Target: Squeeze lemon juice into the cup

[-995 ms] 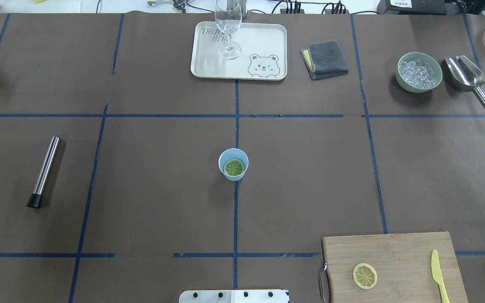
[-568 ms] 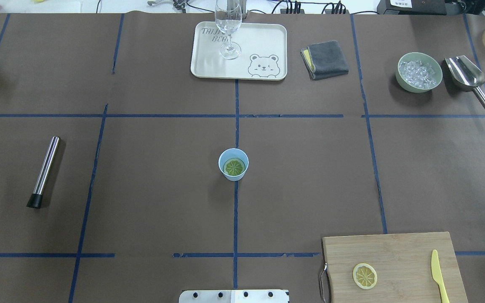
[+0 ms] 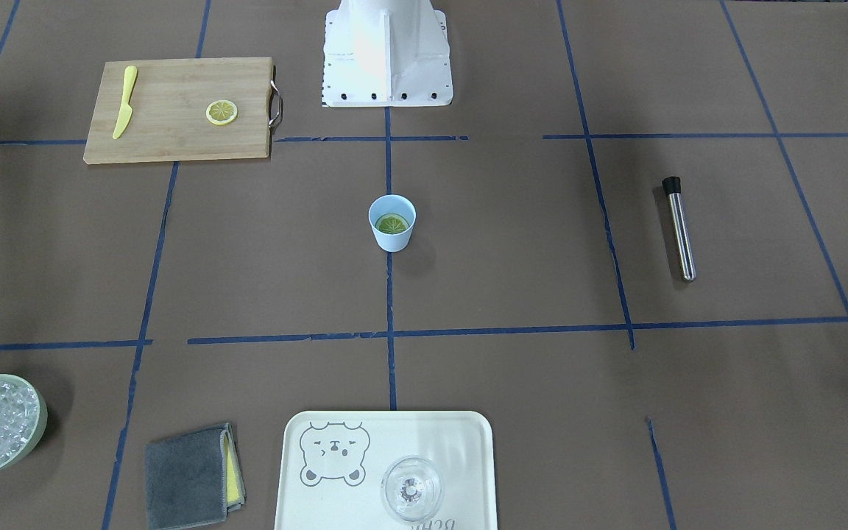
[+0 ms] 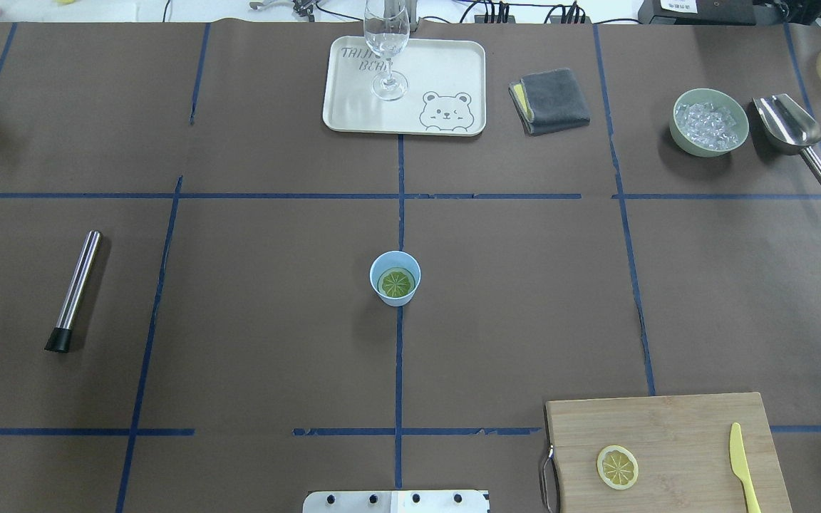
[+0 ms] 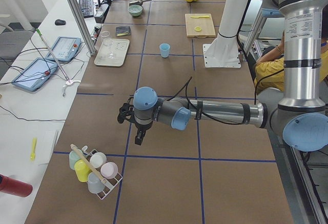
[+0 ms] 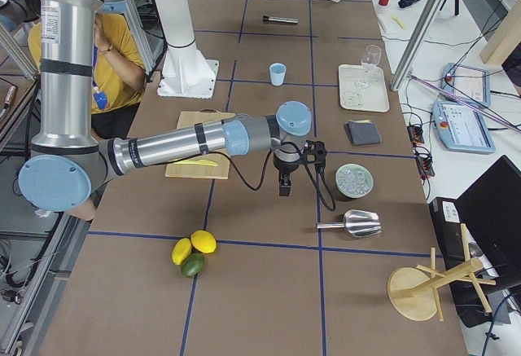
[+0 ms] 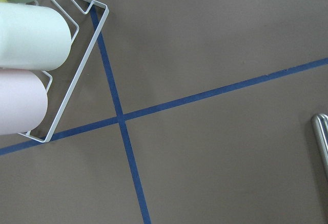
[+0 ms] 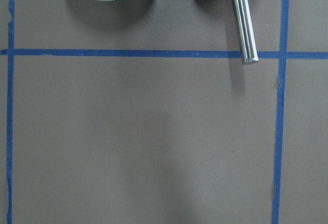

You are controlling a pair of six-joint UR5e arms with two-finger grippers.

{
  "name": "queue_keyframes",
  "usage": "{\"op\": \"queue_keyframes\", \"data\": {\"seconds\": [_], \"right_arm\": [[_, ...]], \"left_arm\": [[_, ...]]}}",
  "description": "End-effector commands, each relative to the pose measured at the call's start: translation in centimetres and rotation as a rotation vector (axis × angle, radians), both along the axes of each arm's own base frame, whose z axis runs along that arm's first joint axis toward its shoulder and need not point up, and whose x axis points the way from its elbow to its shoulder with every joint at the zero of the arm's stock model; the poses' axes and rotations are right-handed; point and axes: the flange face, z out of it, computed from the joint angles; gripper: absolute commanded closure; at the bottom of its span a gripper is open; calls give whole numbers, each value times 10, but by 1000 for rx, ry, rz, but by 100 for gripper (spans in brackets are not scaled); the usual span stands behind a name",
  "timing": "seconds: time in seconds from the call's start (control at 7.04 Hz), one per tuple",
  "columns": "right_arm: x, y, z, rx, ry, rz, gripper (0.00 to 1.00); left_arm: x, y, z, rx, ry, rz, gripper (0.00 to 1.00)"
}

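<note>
Overhead exterior: cup point(image 4: 395, 278) centred on counter point(image 4: 275, 320) for either arm's reach, lemon point(image 4: 617, 467) on board point(image 4: 681, 427) at robot-side right corner; left end effector point(image 5: 139, 138), right end effector point(image 6: 283, 187) apertures can't be told.

The left arm point(image 5: 220, 112) stretches out level above the surface, and its wrist bends so that the left pincer point(image 5: 139, 138) points straight down. The right arm point(image 6: 163, 148) reaches out level in the same way, with the right pincer point(image 6: 283, 186) pointing down. Whether either pincer is spread or closed cannot be told.
</note>
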Motion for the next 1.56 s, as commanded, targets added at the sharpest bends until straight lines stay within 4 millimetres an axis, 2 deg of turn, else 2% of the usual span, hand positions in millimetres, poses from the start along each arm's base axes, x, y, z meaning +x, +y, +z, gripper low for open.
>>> {"op": "queue_keyframes", "data": {"seconds": [0.0,0.14,0.28,0.43,0.57,0.85,1.42], "right_arm": [[0,-1,11,7,1,-29,0],[0,1,25,-19,7,-29,0],[4,1,27,-20,15,-23,0],[13,3,39,-28,14,-19,0],[16,3,39,10,16,-47,0],[16,0,37,14,18,-45,0],[18,-1,34,13,14,-34,0]], "left_arm": [[-5,20,9,20,-9,-10,0],[-3,18,6,37,3,-8,0],[-3,13,0,50,5,-4,0],[-3,12,-2,27,4,-4,0],[-3,18,-3,-22,-2,-1,0],[-4,28,16,-171,-11,-1,0],[-4,28,20,-186,-14,-1,0]]}}
